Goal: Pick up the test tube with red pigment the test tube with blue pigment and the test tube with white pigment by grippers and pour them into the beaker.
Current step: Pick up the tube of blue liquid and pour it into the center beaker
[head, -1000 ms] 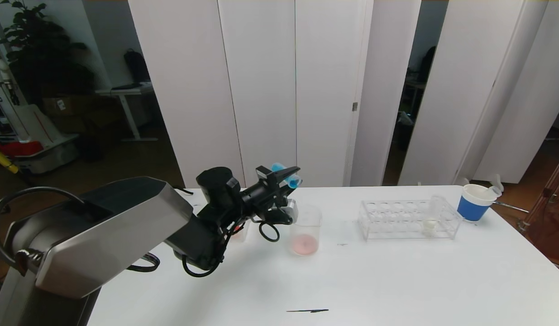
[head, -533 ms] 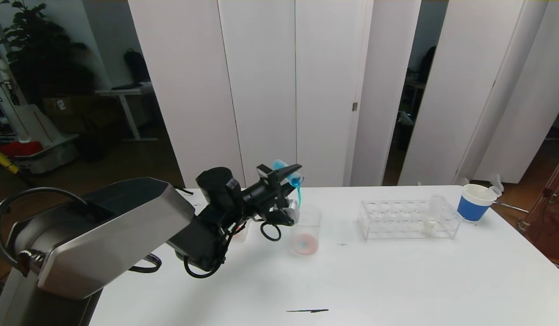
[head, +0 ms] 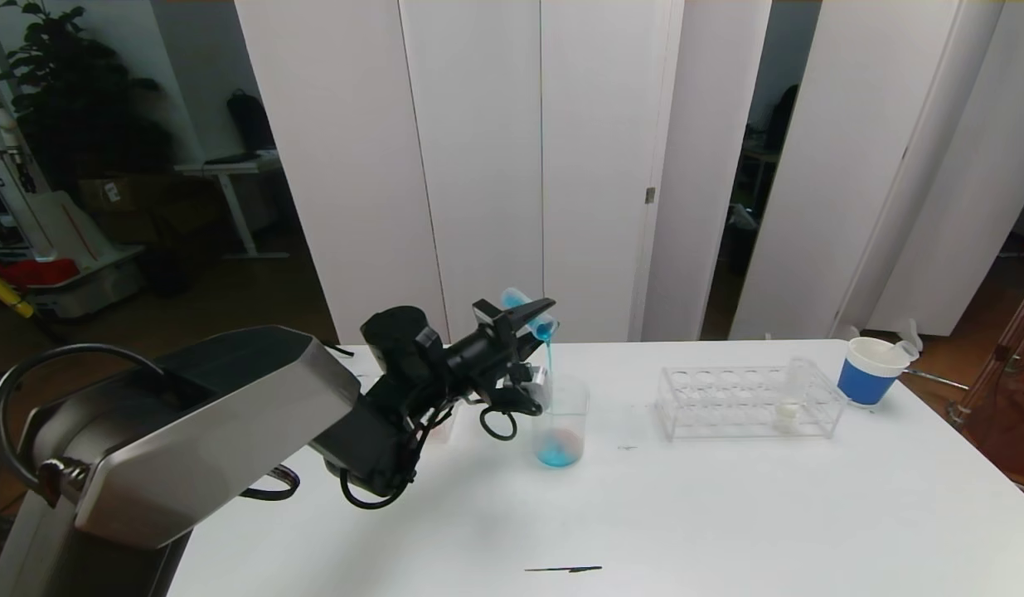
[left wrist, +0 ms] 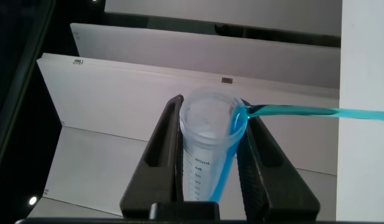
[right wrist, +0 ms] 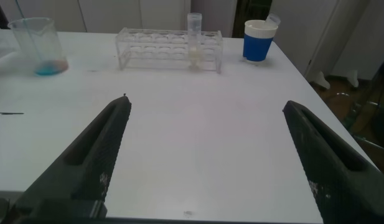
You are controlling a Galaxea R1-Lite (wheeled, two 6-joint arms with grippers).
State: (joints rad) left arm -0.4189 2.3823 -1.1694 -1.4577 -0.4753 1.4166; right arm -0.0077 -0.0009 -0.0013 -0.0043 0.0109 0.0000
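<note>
Head view: left gripper (head: 524, 313) clamped on the blue tube (head: 530, 310), tipped above the beaker (head: 559, 419); blue stream falling into it. White tube (head: 787, 398) upright in rack (head: 748, 403). Right gripper (right wrist: 207, 158) spread apart, over table (right wrist: 198, 124).

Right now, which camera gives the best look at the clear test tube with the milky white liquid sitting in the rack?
The right wrist view: the clear test tube with milky white liquid stands upright in the clear plastic rack, its whole length visible. The head view shows it smaller, near the rack's right end. The left wrist view does not show it.
</note>
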